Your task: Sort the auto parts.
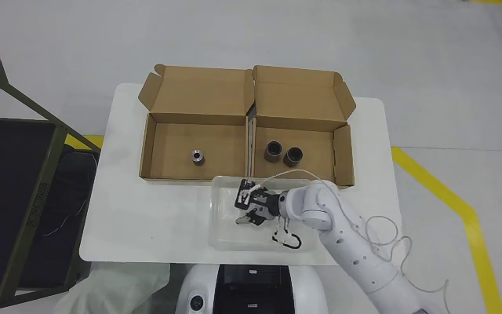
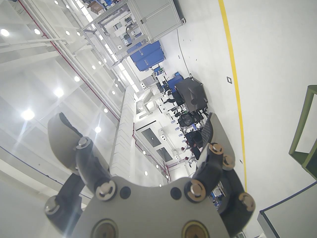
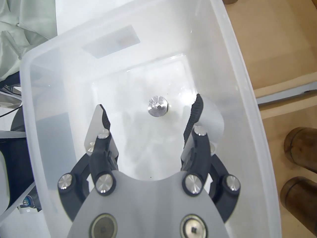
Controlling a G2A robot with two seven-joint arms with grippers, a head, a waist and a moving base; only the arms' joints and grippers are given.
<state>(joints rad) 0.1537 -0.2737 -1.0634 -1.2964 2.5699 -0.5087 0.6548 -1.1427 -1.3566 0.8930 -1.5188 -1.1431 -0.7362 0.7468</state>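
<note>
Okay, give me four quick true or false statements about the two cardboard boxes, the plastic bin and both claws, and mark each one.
1. The right claw is open above a silver part in the clear plastic bin. True.
2. The right cardboard box holds three parts. False: it holds two dark cylinders.
3. The left cardboard box holds one metal part. True.
4. The left claw grips a part. False: it is open and empty.

You look down on a white tabletop [image 1: 125, 157] standing on a pale, glossy floor [image 1: 78, 39]. A yellow floor line [image 1: 435, 184] bends past the tabletop's right and an olive metal rack [image 1: 27, 102] stands at its left. Well beyond the tabletop, ceiling lights [image 2: 27, 114] glare above a grey enclosure [image 2: 153, 18] and blue cabinets [image 2: 148, 56].
</note>
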